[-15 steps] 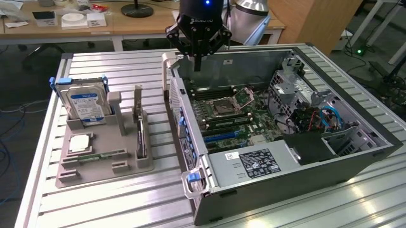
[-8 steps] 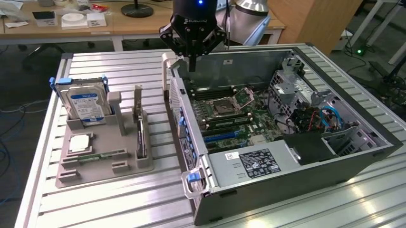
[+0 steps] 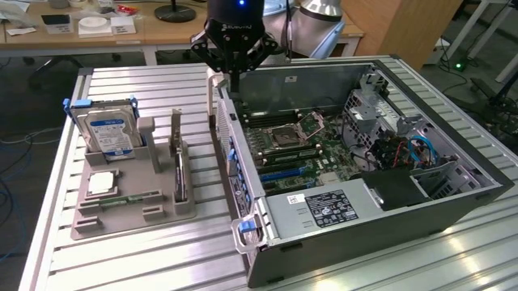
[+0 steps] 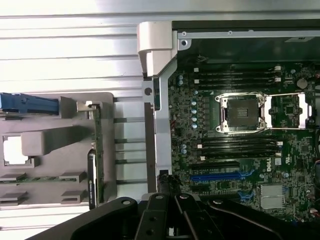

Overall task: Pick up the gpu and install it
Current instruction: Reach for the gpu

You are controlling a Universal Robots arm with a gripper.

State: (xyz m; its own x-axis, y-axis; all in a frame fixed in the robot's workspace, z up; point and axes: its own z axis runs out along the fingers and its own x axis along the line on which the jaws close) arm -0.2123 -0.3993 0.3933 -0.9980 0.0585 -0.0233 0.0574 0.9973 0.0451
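Observation:
The gpu (image 3: 178, 165) stands on its edge in a slot of the grey holder tray (image 3: 121, 215), at the exterior view's left of the open computer case (image 3: 453, 200). In the wrist view the gpu (image 4: 94, 160) appears as a thin green and black strip in that tray (image 4: 60, 142). My gripper (image 3: 230, 82) hangs over the case's far corner, above its side wall and well away from the gpu. Its fingers are shut with nothing between them. The wrist view has the gripper (image 4: 169, 186) over the case wall beside the motherboard (image 4: 240, 150).
A hard drive (image 3: 109, 134) with a blue-white label stands upright at the tray's far end, with a processor chip (image 3: 102, 182) and a memory stick (image 3: 121, 199) lying nearer. A blue expansion slot (image 4: 220, 176) lies on the motherboard. Desks (image 3: 121, 33) stand behind the ribbed metal table (image 3: 145, 267).

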